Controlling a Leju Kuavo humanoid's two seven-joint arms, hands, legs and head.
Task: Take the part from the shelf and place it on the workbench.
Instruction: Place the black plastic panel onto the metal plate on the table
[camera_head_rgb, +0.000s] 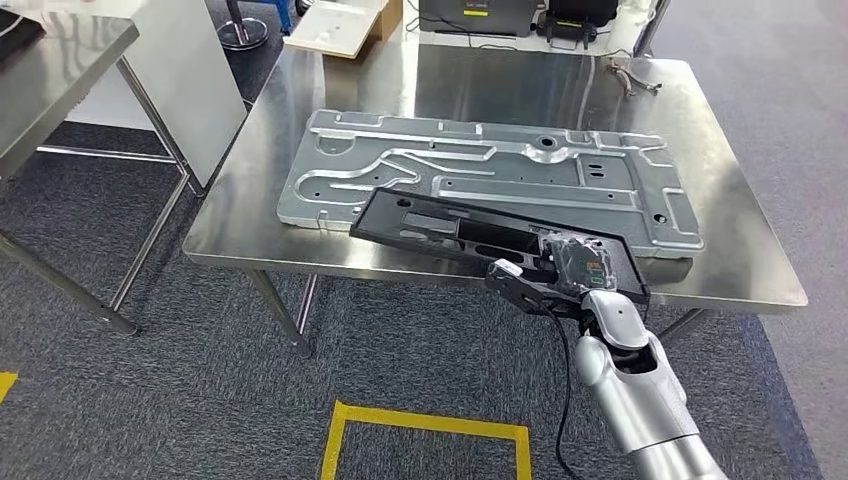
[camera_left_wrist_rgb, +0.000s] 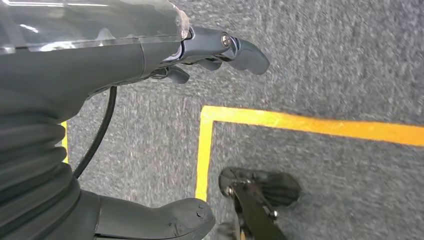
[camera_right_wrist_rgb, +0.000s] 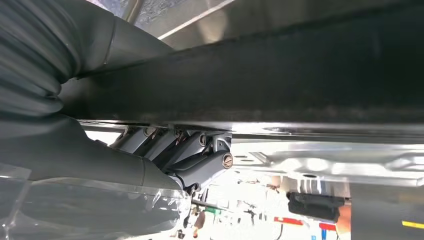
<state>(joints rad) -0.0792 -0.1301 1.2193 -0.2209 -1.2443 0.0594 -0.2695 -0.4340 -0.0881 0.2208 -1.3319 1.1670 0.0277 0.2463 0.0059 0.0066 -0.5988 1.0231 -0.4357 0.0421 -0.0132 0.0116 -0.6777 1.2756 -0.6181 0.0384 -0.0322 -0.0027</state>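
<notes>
At front edge of steel workbench (camera_head_rgb: 740, 250), over ribbed aluminium plate (camera_head_rgb: 480, 170): long flat black plastic part (camera_head_rgb: 450, 228), grasped by right hand (camera_head_rgb: 560, 275); left hand (camera_left_wrist_rgb: 150, 65) released, above grey carpet (camera_left_wrist_rgb: 325, 60).

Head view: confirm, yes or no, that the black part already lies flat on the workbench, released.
No: the right hand grips the black part, tilted over the workbench edge.

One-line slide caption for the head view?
Right hand holds black part over workbench, above silver panel.
</notes>
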